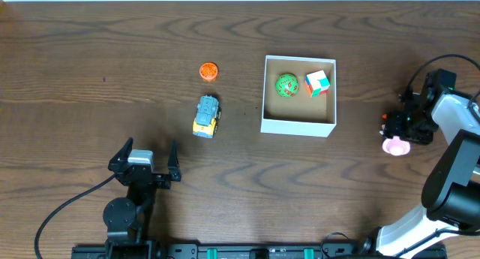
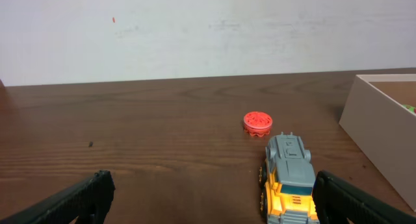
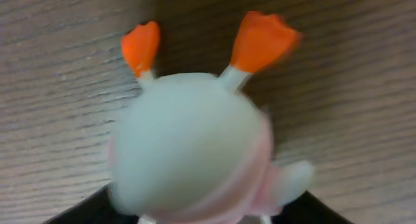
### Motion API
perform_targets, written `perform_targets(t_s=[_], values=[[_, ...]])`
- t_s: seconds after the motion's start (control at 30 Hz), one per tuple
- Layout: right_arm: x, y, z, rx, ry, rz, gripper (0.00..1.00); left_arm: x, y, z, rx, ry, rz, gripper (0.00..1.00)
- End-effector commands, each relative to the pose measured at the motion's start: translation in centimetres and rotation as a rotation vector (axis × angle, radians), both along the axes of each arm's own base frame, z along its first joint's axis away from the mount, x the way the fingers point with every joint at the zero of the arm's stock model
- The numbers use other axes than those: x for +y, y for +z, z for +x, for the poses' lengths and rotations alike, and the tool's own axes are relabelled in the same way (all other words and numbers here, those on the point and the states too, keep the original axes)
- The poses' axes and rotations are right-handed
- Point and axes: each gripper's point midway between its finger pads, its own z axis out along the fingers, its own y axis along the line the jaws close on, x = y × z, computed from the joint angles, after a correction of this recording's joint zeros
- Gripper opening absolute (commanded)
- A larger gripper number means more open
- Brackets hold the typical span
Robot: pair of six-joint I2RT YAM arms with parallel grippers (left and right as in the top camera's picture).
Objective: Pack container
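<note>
The container (image 1: 298, 125), a white-walled box with a brown floor, holds a green ball (image 1: 286, 85) and a coloured cube (image 1: 317, 82). Its wall also shows in the left wrist view (image 2: 377, 130). A yellow and grey toy truck (image 1: 206, 115) (image 2: 289, 178) and an orange ridged disc (image 1: 208, 70) (image 2: 258, 123) lie on the table left of it. My left gripper (image 1: 148, 163) (image 2: 211, 198) is open and empty, and the truck is ahead of it, out past its right finger. My right gripper (image 1: 399, 135) (image 3: 201, 214) is far right, closed round a pink and white round toy (image 1: 395, 146) (image 3: 188, 146) with orange feet.
The brown wooden table (image 1: 90, 56) carries everything. The right arm's white links (image 1: 457, 169) and cables stand at the right edge. A pale wall (image 2: 195, 29) rises behind the table's far edge.
</note>
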Motion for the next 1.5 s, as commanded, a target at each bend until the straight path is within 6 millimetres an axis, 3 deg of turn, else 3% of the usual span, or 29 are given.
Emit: perform_targets(t_s=[0.0,0.1,0.33,0.47,0.6,0.8,0.97,1.27,1.37,1.47], values=[[-0.1,-0.4,-0.3,0.013,0.002,0.003,0.44,-0.2,-1.5,-0.1,0.043,-0.014,0.015,0.98],[-0.2,-0.4,-0.2,0.01,0.001,0.001,0.26,-0.2,-1.5,-0.1,0.043,-0.015,0.015,0.98],[-0.4,0.8,0.7,-0.008,-0.011,0.001,0.21,-0.2,-1.5,-0.1,0.043,-0.015,0.015,0.98],[-0.4,3.8,2.7,-0.045,-0.002,0.014,0.16,-0.2,-1.5,-0.1,0.043,-0.015,0.015,0.98],[0.9,8.7,6.1,-0.137,0.039,0.059,0.15,-0.2,-1.5,-0.1,0.043,-0.015,0.015,0.98],[4.8,16.2,11.2,-0.331,0.155,0.099,0.13,-0.2,-1.5,-0.1,0.043,-0.015,0.015,0.98],[10.2,19.5,13.8,-0.434,0.278,0.13,0.12,-0.2,-1.5,-0.1,0.043,-0.015,0.015,0.98],[20.1,20.3,14.8,-0.496,0.499,0.163,0.13,-0.2,-1.5,-0.1,0.043,-0.014,0.015,0.98],[22.2,20.1,15.1,-0.51,0.566,0.149,0.14,-0.2,-1.5,-0.1,0.043,-0.015,0.015,0.98],[23.2,18.6,15.4,-0.481,0.588,0.108,0.14,-0.2,-1.5,-0.1,0.043,-0.015,0.015,0.98]])
